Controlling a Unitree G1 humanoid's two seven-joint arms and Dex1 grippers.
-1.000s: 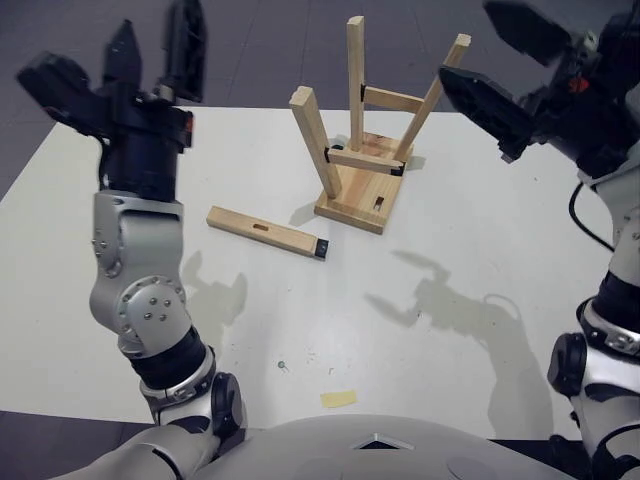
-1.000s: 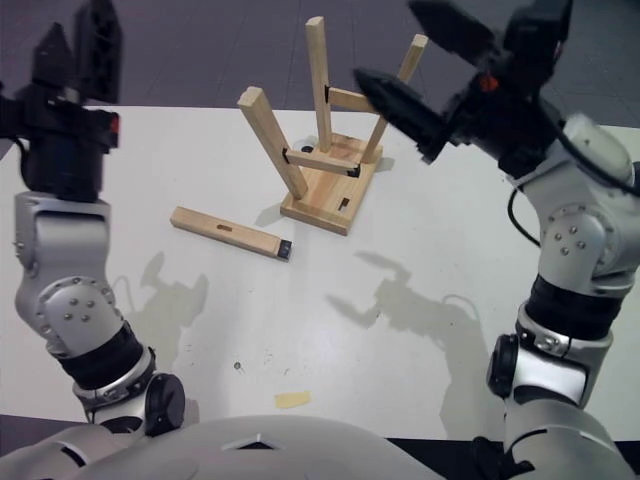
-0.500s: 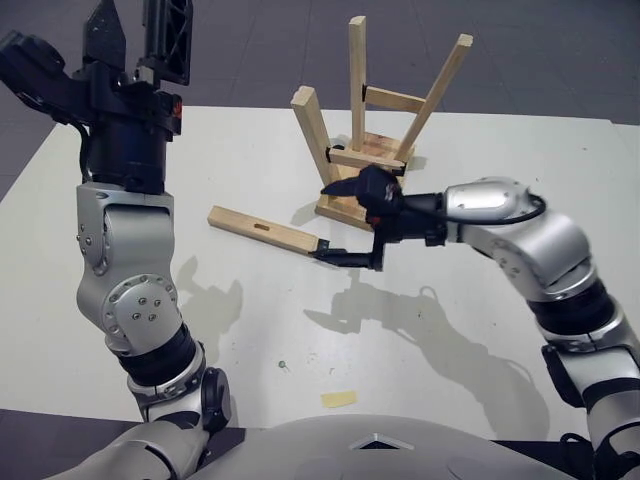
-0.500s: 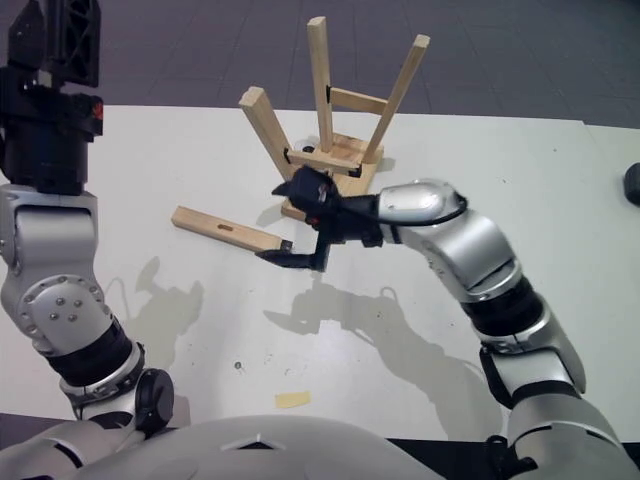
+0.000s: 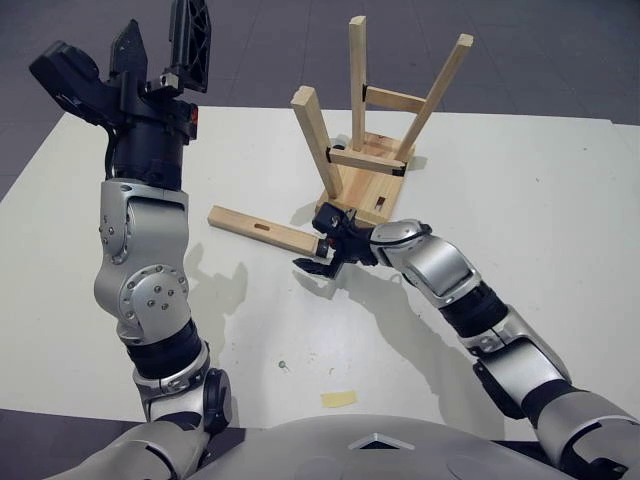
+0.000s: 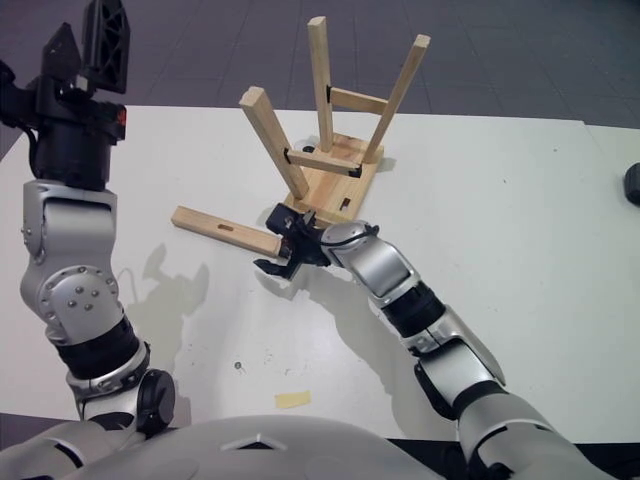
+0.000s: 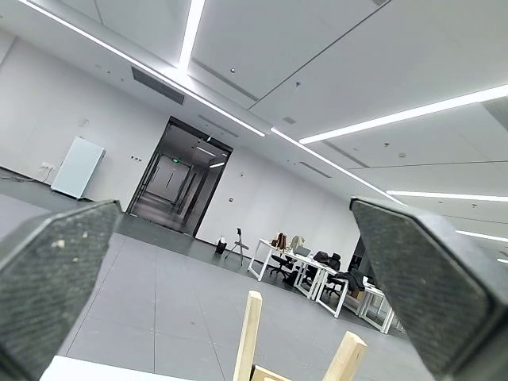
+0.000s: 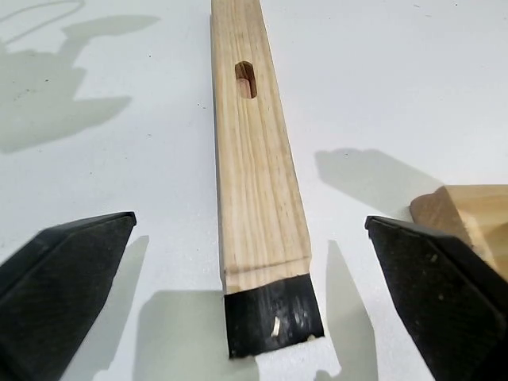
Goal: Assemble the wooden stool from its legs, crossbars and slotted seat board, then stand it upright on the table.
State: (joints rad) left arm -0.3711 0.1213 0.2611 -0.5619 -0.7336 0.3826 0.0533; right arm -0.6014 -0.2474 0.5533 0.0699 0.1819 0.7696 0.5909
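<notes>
Straddling the black-capped end (image 8: 272, 317) of the loose leg (image 5: 265, 231), my right hand (image 5: 316, 246) hangs low over the white desk (image 5: 500, 200) with its two fingers spread wide. One finger (image 8: 63, 278) sits on each side of the wood, and both are apart from it, gripping nothing. The leg lies flat on the desk, its slot (image 8: 244, 79) facing up, and it runs from the capped end away toward my left side.

Just beyond the right hand, the partly built stool rests upside down. Its seat board (image 5: 360, 203) lies flat on the desk and three legs point upward from it: a near one (image 5: 315, 140) that leans to my left, a far one (image 5: 356, 70) that stands almost straight, and a third (image 5: 435, 90) that leans to my right. One crossbar (image 5: 360, 160) juts from the near leg, its other end free, and another (image 5: 395, 98) spans between the two far legs.

My left hand (image 5: 160, 45) is raised high over the desk's far left corner, fingers pointing up and parted, with nothing between them. The wrist camera on that arm looks across an office hall, with the tops of two stool legs in view.

A small yellow scrap (image 5: 338, 398) lies on the desk's near edge, well apart from the wood.
</notes>
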